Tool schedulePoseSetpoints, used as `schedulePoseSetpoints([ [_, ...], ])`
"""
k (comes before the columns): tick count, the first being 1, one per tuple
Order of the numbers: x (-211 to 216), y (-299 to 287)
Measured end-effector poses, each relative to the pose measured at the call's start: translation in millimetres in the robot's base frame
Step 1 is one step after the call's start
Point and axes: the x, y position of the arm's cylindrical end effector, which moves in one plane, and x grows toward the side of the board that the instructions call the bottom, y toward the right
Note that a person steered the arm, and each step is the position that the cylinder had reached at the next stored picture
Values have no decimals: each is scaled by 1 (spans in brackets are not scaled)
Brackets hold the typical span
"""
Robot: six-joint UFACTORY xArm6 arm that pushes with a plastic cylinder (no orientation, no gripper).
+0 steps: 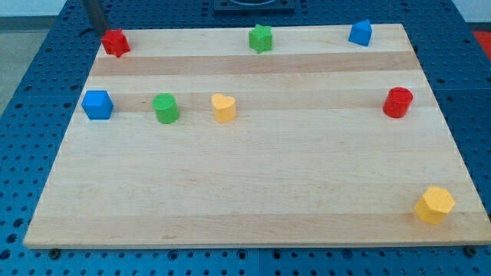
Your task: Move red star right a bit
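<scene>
In the camera view, the wooden table [253, 192] lay on a blue perforated base [31, 115]. The red star [116, 42] sat in the table's top-left corner, close to the far edge. My tip [102, 31] stood just beside it, at its upper left, the dark rod [95, 12] rising from there out of the view's top; whether the tip touched the star could not be told. There was no hand on this arm, only the rod, so nothing was spread or pinched.

Along the same far edge, a green star [261, 37] sat near the middle and a blue block [360, 33], roughly house-shaped, sat toward the view's right. In a row below, from the view's left, stood a blue cube [97, 104], a green cylinder [165, 108] and a yellow heart [223, 107], each apart from its neighbour. A red cylinder [397, 102] stood well away at the view's right. A yellow block [435, 204], seemingly hexagonal, sat alone near the bottom-right corner of the table.
</scene>
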Motion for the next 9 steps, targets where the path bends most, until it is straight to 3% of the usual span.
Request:
schedulePoseSetpoints([
  [4, 45, 0],
  [9, 38, 28],
])
